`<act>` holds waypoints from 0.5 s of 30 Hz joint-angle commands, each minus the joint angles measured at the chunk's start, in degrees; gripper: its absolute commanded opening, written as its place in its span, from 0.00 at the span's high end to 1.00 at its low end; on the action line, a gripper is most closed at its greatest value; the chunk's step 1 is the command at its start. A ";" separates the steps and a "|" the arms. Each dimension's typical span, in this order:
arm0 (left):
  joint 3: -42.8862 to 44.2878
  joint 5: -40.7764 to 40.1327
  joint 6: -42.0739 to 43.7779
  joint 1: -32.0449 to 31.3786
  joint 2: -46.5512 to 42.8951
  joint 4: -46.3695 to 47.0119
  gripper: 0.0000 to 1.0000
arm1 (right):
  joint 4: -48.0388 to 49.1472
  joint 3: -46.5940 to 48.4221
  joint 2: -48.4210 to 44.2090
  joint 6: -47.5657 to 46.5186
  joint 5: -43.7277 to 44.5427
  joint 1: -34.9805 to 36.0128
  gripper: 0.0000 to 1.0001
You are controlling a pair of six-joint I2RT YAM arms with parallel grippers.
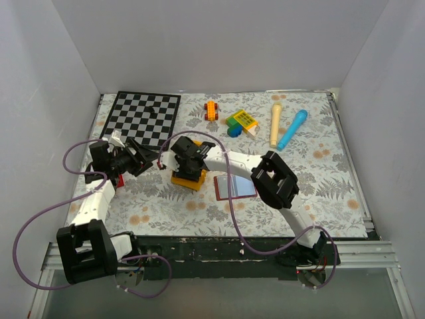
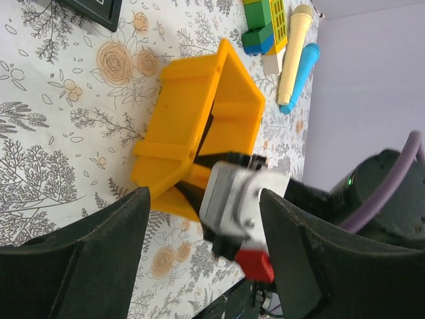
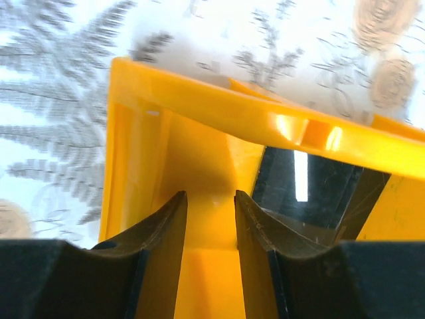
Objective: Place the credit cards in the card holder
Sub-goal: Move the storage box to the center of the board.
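A yellow bin (image 1: 188, 178) stands at the table's middle, and my right gripper (image 1: 189, 158) reaches down into it. In the right wrist view the right gripper (image 3: 210, 197) is a little open with only the bin's yellow floor (image 3: 199, 159) between its fingers. A black credit card (image 3: 312, 189) leans against the bin's wall just right of them. The maroon card holder (image 1: 234, 187) lies open, pale blue inside, right of the bin. My left gripper (image 1: 143, 159) is wide open and empty left of the bin (image 2: 199, 126), where a black card edge (image 2: 209, 129) shows.
A chessboard (image 1: 146, 118) lies at the back left. An orange toy car (image 1: 211, 110), green and yellow blocks (image 1: 240, 122), a cream cylinder (image 1: 275, 124) and a blue cylinder (image 1: 292, 129) lie along the back. White walls enclose the table.
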 commanded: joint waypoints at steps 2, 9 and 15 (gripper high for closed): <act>-0.44 0.85 0.51 -0.14 -1.44 0.80 0.34 | -0.08 -3.59 -4.56 3.14 -4.86 3.28 0.56; -0.43 0.94 0.34 -0.14 -1.44 0.89 0.34 | 6.51 -6.58 -7.02 4.82 3.83 3.37 0.39; -0.17 0.77 0.34 -0.14 -1.53 0.72 0.34 | 8.80 -6.67 -7.90 5.43 6.38 3.28 0.33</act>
